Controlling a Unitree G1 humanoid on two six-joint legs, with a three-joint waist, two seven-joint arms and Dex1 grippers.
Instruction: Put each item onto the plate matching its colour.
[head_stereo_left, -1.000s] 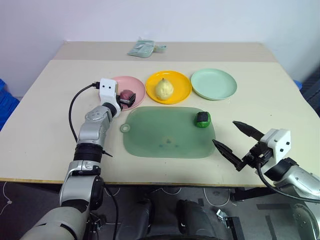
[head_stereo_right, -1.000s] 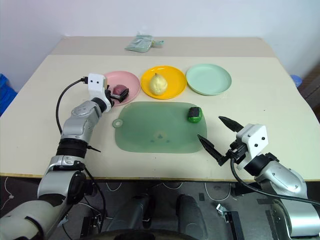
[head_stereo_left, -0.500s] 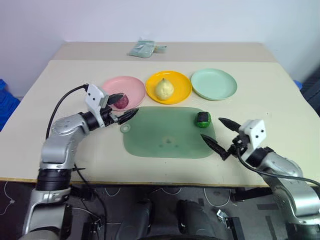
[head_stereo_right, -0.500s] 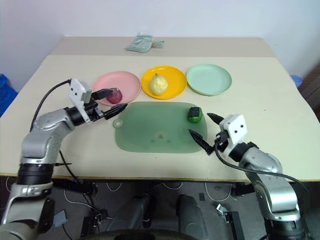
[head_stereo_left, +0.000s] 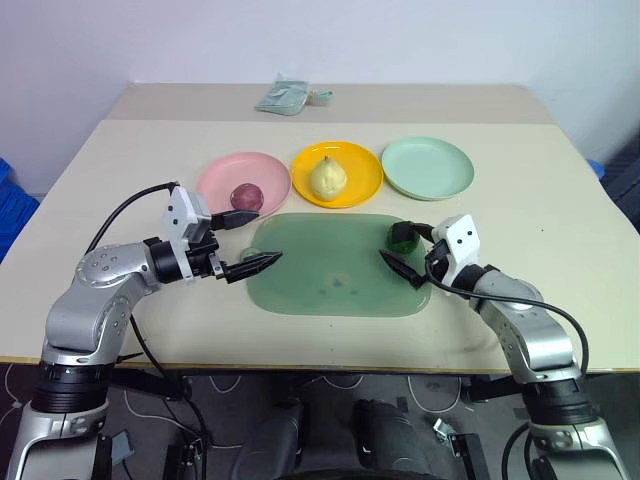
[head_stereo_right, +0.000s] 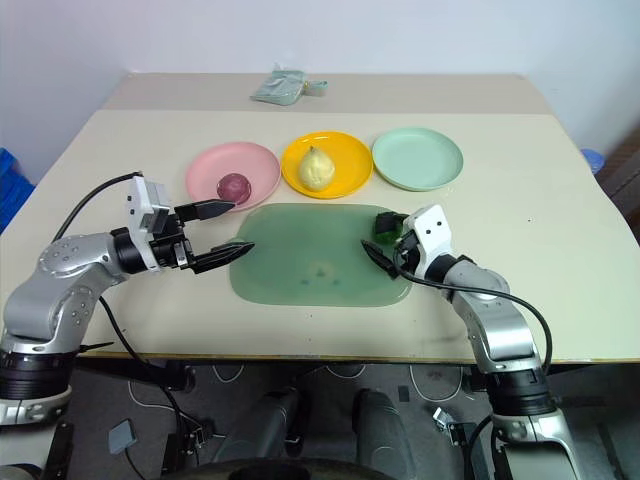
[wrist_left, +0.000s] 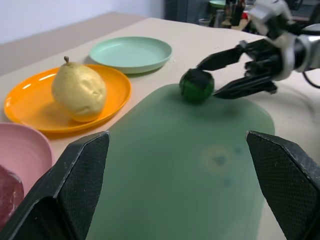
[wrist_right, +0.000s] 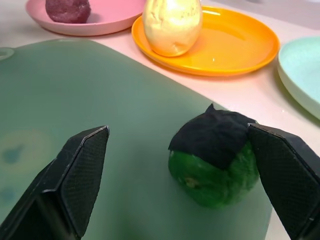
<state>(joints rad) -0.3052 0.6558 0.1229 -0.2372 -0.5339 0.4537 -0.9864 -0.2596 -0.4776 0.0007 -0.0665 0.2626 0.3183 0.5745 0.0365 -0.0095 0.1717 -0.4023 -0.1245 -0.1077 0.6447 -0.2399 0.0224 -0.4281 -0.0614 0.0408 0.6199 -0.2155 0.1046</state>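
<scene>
One item is left to sort, judged from the layout: the pear (head_stereo_left: 327, 178) is already on the yellow plate (head_stereo_left: 362, 185), the red-purple ball (head_stereo_left: 246, 196) on the pink plate (head_stereo_left: 219, 177), and the green plate (head_stereo_left: 428, 167) is bare.

Surface (head_stereo_left: 120, 200) is wide, with open room at both sides; the mat (head_stereo_left: 330, 270) lies in the middle, its far edge just beside the plates.

Left gripper (head_stereo_left: 243, 242) hangs over the mat's left end, fingers apart and holding nothing, well apart from the work. It is best left there.

Right gripper (head_stereo_left: 404, 246) is at the mat's far right corner, fingers spread wide on either side of the green lump (head_stereo_left: 403, 235), one just beside it; no clamp is seen yet.

For the grasp, the lump should be centred between the fingers before closing, since a rounded thing is likely to roll off the mat edge if pushed from one side. The lift should clear the green plate's rim. The path to that plate is short and unobstructed; the yellow plate beside it should be kept clear of.
</scene>
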